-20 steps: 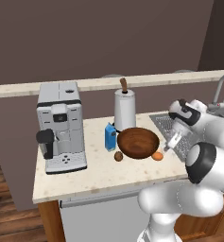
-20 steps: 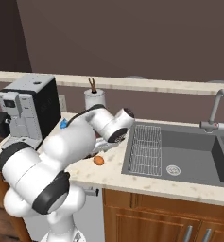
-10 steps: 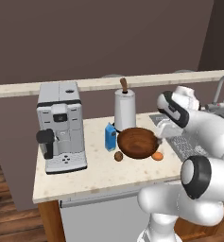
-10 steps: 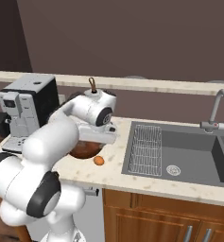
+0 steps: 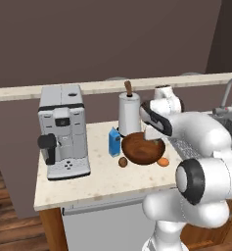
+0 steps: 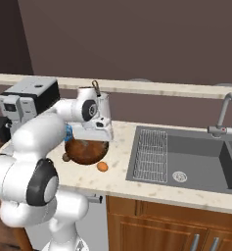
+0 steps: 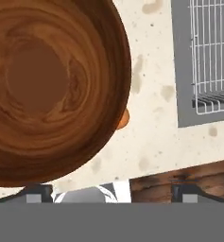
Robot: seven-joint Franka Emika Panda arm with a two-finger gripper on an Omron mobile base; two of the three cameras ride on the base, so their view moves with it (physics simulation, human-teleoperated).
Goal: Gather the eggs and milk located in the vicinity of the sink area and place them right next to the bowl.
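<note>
Jaws: we see both dark finger tips (image 7: 38, 191) at the bottom of the hand view, set wide apart with nothing between them, so we record the gripper (image 7: 111, 191) as spread and empty. It hangs above the bowl, looking straight down into it.

Items on the counter (image 5: 98, 179), left to right in the left base view:

1. Coffee machine (image 5: 63, 130), one, grey with a dark spout, at the left end of the counter.
2. Milk (image 5: 114, 141), one blue carton, upright, just beside the bowl on its left.
3. Paper-towel roll (image 5: 128, 113), one, white, upright on a brown post, behind the carton and the bowl.
4. Eggs, two. We count one dark brown egg (image 5: 123, 162) in front of the bowl at its left, and one orange egg (image 5: 163, 162) in front at its right. Both lie close against the bowl's foot; in the hand view the orange one shows as a sliver at the bowl's rim.
5. Bowl (image 5: 142, 148), one, dark-brown wood with swirling grain, partly covered by the robot's hand.
6. Sink (image 6: 196, 159), one dark grey basin, right of the bowl, with a round drain (image 6: 179, 176).
7. Wire rack (image 6: 152, 154), one, lying in the sink's left part.
8. Faucet (image 6: 225, 117), one, curved and silver, behind the basin.
</note>
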